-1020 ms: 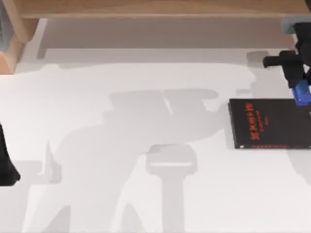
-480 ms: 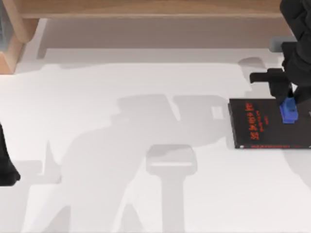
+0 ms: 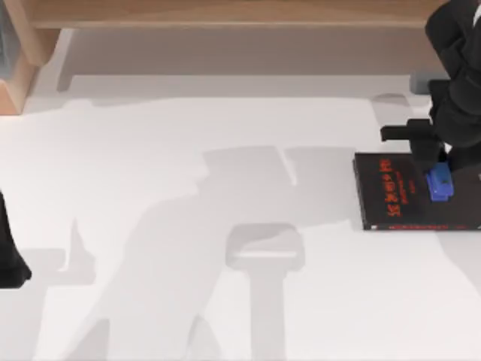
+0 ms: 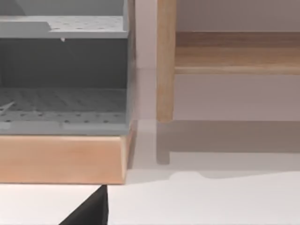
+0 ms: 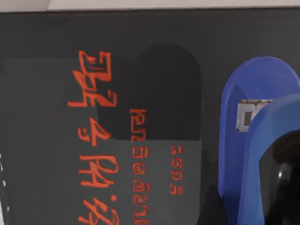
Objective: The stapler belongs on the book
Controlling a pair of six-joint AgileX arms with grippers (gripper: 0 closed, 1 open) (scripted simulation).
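The book (image 3: 398,194), flat and black with red lettering, lies at the right side of the white table; its cover is seen close up in the right wrist view (image 5: 103,140). The bright blue stapler (image 3: 440,183) is over the book's right part, close to or on the cover; I cannot tell which. My right gripper (image 3: 438,167) reaches down from the back right and is shut on the stapler (image 5: 255,117), a dark finger (image 5: 282,174) pressing its side. My left arm (image 3: 9,256) stays parked at the table's left edge.
A wooden shelf (image 3: 240,11) runs along the back. A wooden-framed rack (image 3: 15,60) with grey perforated trays (image 4: 63,70) stands at the back left. The bare white tabletop (image 3: 225,301) stretches between the arms, crossed by soft shadows.
My right gripper has carried the stapler from the book's back right corner leftward and forward to above the cover, and it sits lower now. The left arm has not moved.
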